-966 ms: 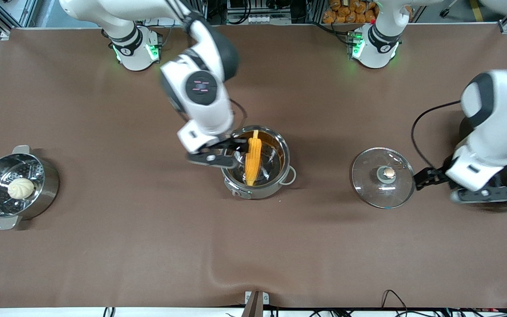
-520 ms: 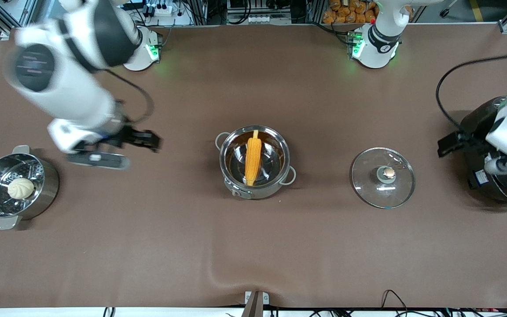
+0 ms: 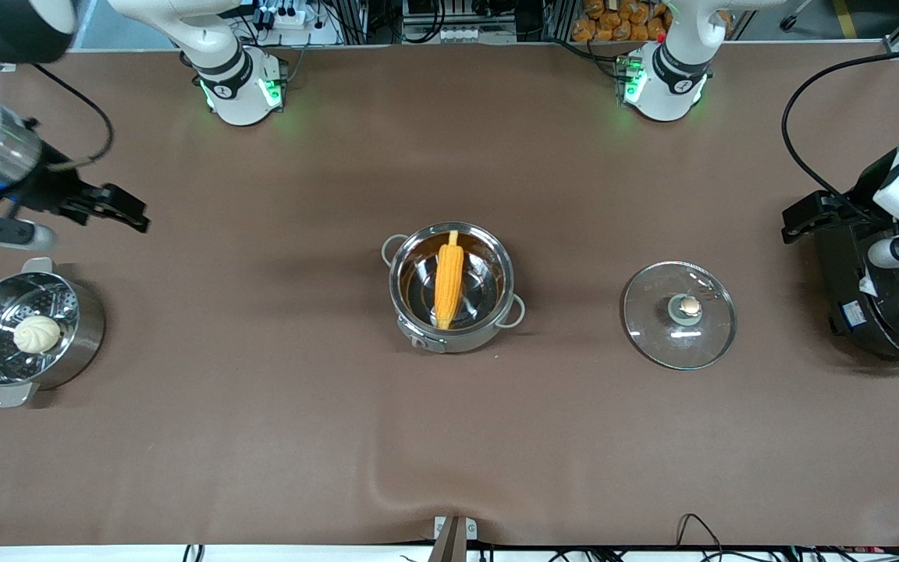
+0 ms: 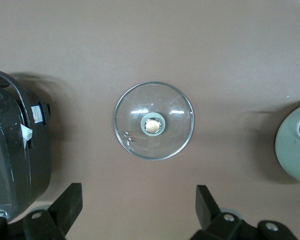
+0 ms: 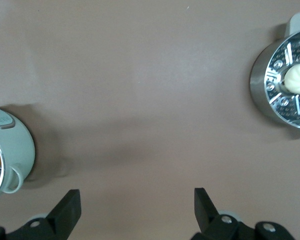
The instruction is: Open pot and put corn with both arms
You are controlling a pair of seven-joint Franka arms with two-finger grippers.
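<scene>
The steel pot [image 3: 506, 269] stands uncovered in the middle of the table, and its side shows in both wrist views [image 4: 292, 145] [image 5: 12, 150]. The yellow-orange corn [image 3: 449, 285] lies inside it, stub end toward the robots' bases. The glass lid [image 3: 680, 314] [image 4: 153, 120] with the copper knob lies flat on the cloth beside the pot, toward the left arm's end. My left gripper [image 3: 797, 217] [image 4: 138, 195] hangs open and empty by the black cooker. Above the cloth near the steamer pot, my right gripper [image 3: 131, 211] [image 5: 137, 200] is open and empty.
A perforated steamer pot [image 3: 83, 328] [image 5: 270, 95] holding a white bun [image 3: 36, 334] [image 5: 297, 77] stands at the right arm's end. A big black electric cooker [image 3: 879, 312] [image 4: 15, 145] stands at the left arm's end.
My right gripper has drawn away from the pot to the right arm's end, leaving the corn inside. My left gripper has moved from beside the lid up toward the cooker.
</scene>
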